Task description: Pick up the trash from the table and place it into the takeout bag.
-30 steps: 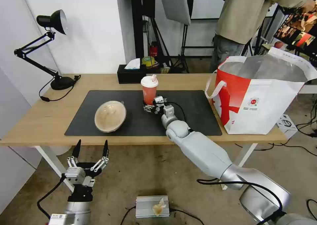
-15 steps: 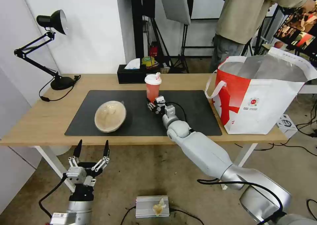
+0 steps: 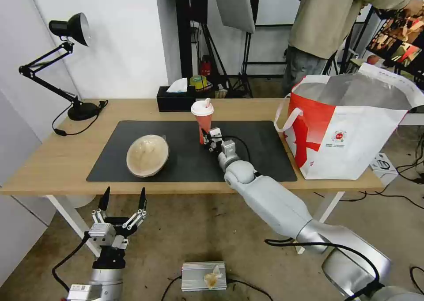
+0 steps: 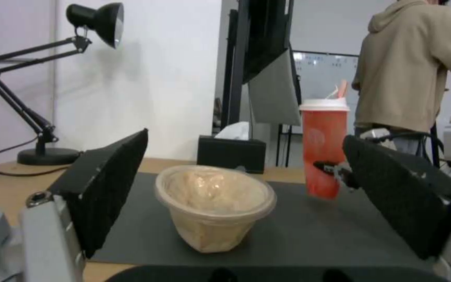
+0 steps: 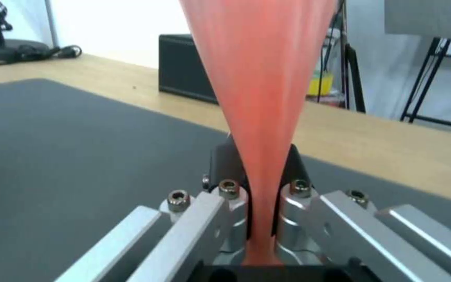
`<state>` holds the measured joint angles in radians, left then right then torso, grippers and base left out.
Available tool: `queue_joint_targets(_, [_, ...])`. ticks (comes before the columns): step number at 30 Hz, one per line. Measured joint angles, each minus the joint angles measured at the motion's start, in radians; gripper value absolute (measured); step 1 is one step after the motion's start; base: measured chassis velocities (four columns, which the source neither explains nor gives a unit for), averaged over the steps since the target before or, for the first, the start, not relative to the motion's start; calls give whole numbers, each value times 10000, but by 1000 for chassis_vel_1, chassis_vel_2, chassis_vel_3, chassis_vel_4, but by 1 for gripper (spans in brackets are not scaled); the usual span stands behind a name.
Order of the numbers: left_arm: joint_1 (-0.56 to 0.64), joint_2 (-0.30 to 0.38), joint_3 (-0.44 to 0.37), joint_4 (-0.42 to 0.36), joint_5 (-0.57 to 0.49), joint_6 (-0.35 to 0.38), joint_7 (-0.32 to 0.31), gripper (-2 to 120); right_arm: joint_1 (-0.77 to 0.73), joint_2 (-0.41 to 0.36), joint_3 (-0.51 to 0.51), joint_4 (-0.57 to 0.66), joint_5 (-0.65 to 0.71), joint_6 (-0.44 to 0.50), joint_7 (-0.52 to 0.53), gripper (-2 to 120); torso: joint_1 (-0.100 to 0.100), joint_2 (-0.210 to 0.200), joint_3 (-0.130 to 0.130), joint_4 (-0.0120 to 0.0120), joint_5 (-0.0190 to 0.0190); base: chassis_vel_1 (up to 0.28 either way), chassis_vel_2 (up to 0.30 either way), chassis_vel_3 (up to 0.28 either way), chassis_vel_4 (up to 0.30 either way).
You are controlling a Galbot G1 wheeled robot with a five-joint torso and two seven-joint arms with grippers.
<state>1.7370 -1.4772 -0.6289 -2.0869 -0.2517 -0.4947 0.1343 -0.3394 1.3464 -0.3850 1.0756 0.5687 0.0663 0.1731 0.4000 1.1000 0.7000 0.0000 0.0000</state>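
Observation:
The red drink cup (image 3: 203, 119) with a white lid stands over the dark mat (image 3: 260, 137). My right gripper (image 3: 206, 138) is shut on its lower end. The right wrist view shows the cup (image 5: 259, 78) pinched narrow between the black pads (image 5: 226, 162). A tan shallow bowl (image 3: 147, 155) rests on the left part of the mat. My left gripper (image 3: 123, 196) is held open above table height, in front of the table's front edge, facing the bowl (image 4: 215, 207). The white-and-red takeout bag (image 3: 349, 133) stands open at the table's (image 3: 53, 159) right end, its foil lining showing.
A black tissue box (image 3: 175, 100) sits at the back edge behind the cup. A black desk lamp (image 3: 66, 31) stands at the back left with its cord on the wood. A person stands behind the bag. A silver box (image 3: 204, 275) lies on the floor.
The right gripper has shut on the cup's base, squeezing it narrower, and cup and gripper have shifted slightly right and away from me. The left arm and the bowl have not moved.

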Motion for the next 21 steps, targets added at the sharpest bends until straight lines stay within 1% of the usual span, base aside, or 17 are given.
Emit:
queue_joint_targets(4, [-48, 103, 20, -3, -98, 18, 0, 100, 279, -117, -179, 152, 170, -28, 73, 3, 0, 0, 1, 1, 0, 0, 0, 0, 0])
queue_joint_targets(8, [-53, 109, 9, -68, -123, 23, 0, 100, 639, -521, -558, 665, 455, -175, 252, 3, 0, 0, 0, 0, 1, 0, 0, 0, 0])
queue_joint_targets(14, [4, 103, 8, -134, -128, 23, 7, 100, 1038, -889, -851, 1210, 807, -371, 477, 3, 0, 0, 0, 0, 0, 0, 0, 0, 0])
queue_joint_targets(16, [1, 103, 10, -147, -129, 21, 9, 100, 1351, -1155, -1113, 1573, 1055, -486, 569, 3, 0, 0, 0, 1, 0, 0, 0, 0, 0])
queue_joint_targets(17, [1, 103, 10, -147, -129, 21, 9, 100, 1351, -1155, -1113, 1573, 1055, -486, 569, 3, 0, 0, 0, 1, 0, 0, 0, 0, 0])
queue_joint_targets(20, [12, 152, 8, -175, -136, 13, 20, 100, 1925, -1618, -1509, 2239, 1507, -675, 705, 3, 0, 0, 0, 0, 2, 0, 0, 0, 0])
queue_joint_targets(21, [12, 152, 8, -175, -136, 13, 20, 100, 1925, -1618, -1509, 2239, 1507, -675, 705, 3, 0, 0, 0, 0, 2, 0, 0, 0, 0])
